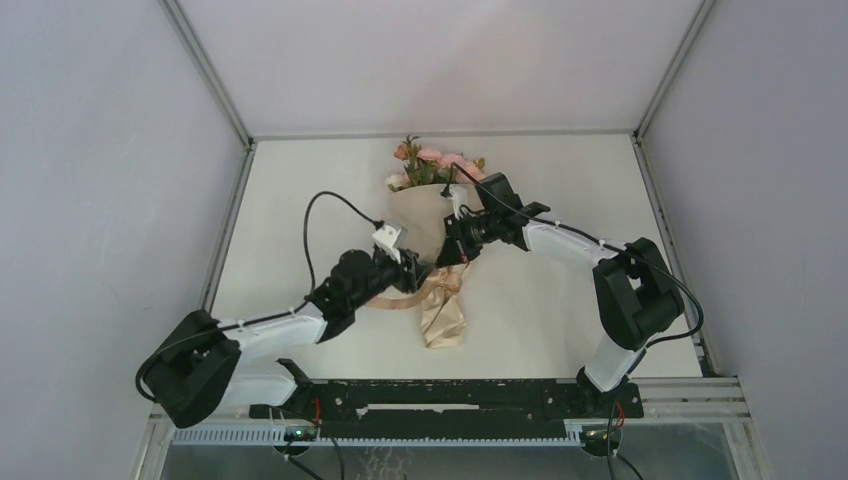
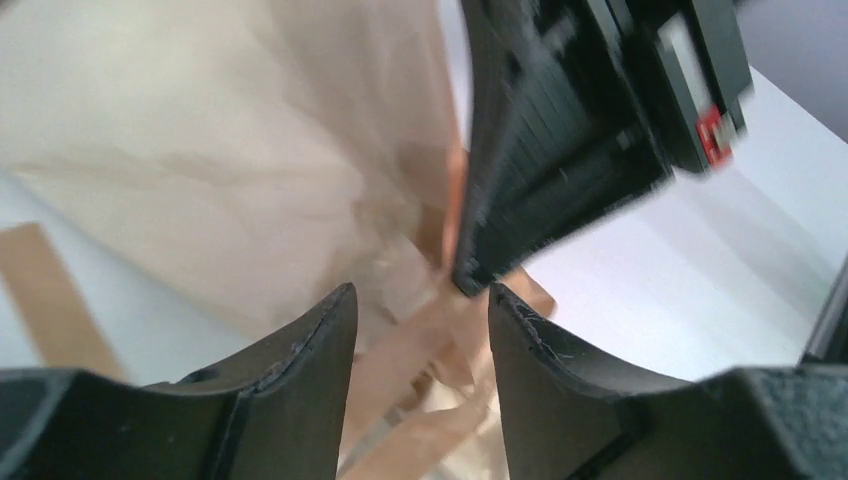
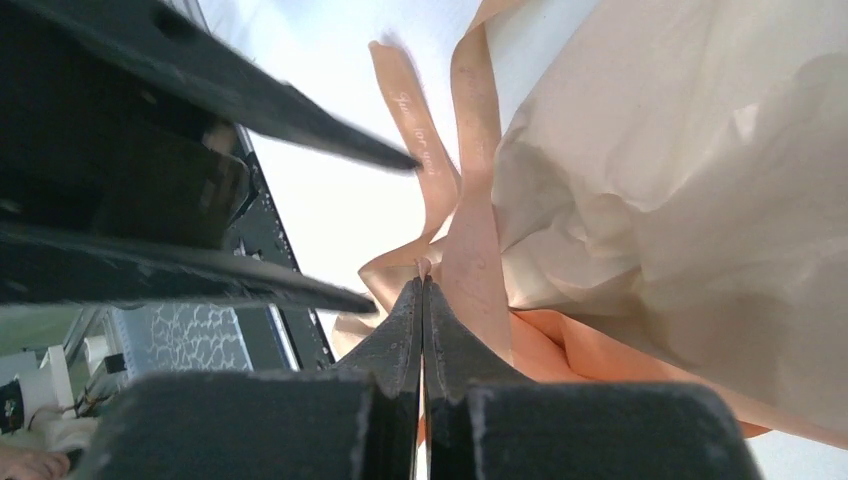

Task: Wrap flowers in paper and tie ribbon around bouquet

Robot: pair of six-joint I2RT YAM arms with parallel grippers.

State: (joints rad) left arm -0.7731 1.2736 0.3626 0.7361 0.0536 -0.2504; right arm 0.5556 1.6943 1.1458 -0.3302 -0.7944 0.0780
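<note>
Just left of the middle in the top view: the left gripper [image 1: 408, 263], fingers spread apart, squeezing nothing. Pointing right, toward the thin waist of the bundle.

Right beside it, in the middle: the paper [image 1: 422, 215], rolled into a cone around the flowers [image 1: 435, 162] — pink heads at the top of the picture, crumpled thin end at the bottom. Long way of the bundle: up and down the picture.

Across the waist, the ribbon [image 1: 405, 300], looped, with loose ends spilling to the lower left.

Just right of the waist: the right gripper [image 1: 453, 245], fingers pressed tight together, pinching a bit of ribbon at the very tips, going by its own wrist view.

Both grippers close to the waist, one on each side, almost touching each other.

Probably next — pulling the ribbon snug. Best pulled sideways, away from the bundle, not along it. Left gripper nearer the loose ends, so the better one for grabbing them.
</note>
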